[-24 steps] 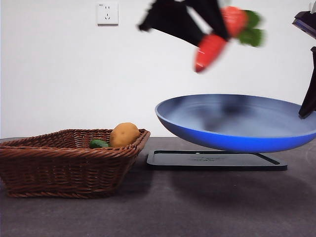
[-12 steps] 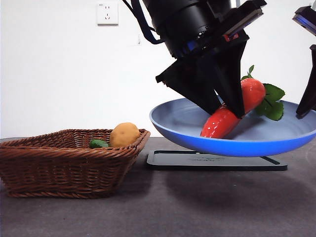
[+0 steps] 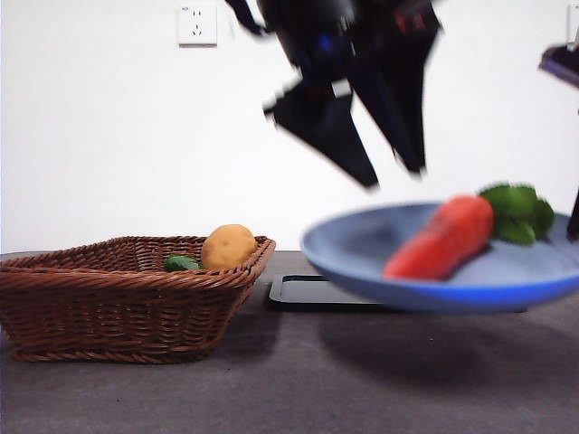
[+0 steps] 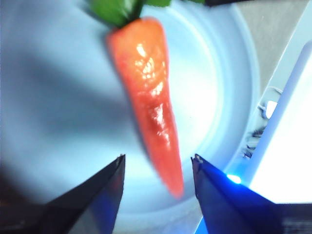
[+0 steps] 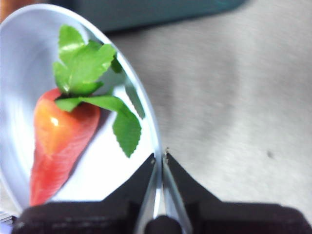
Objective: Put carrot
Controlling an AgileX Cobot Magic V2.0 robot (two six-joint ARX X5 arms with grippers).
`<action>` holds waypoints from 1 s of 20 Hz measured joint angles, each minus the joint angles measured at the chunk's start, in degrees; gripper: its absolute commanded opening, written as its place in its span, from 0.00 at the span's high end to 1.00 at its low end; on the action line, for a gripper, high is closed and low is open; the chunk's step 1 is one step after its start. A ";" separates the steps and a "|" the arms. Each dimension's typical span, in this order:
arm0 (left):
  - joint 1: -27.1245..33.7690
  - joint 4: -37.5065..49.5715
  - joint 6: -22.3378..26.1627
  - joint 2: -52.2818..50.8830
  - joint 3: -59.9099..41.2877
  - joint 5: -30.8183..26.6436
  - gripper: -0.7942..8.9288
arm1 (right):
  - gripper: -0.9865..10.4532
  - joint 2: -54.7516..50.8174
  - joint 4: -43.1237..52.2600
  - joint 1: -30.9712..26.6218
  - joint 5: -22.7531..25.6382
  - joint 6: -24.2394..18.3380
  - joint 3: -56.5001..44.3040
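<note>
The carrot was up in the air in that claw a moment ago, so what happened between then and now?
The left gripper carried the carrot down into the blue pan, let go, and has risen with its jaws open. The carrot now lies loose in the pan. The right gripper stays shut on the pan's rim, though the pan has shifted. The basket, the potato and the small green vegetable have not moved.

One carrot [image 3: 442, 240], one pan [image 3: 362, 258], one basket [image 3: 118, 307], one potato [image 3: 227, 247].
</note>
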 measured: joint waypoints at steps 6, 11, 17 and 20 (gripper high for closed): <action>1.14 -15.78 0.22 -7.06 8.66 -9.57 0.67 | 0.91 15.17 -0.20 -0.50 0.11 0.15 12.31; 1.22 -21.44 0.22 -11.30 9.33 -12.15 0.67 | 0.91 32.41 1.05 -1.42 -0.09 -0.15 28.89; 1.20 -22.51 0.20 -11.50 9.60 -12.15 0.67 | 0.91 46.40 1.62 -2.03 -0.24 -0.17 40.76; 1.20 -21.88 0.22 -11.50 9.60 -12.15 0.67 | 0.90 48.44 1.86 -2.73 -0.24 -0.13 40.79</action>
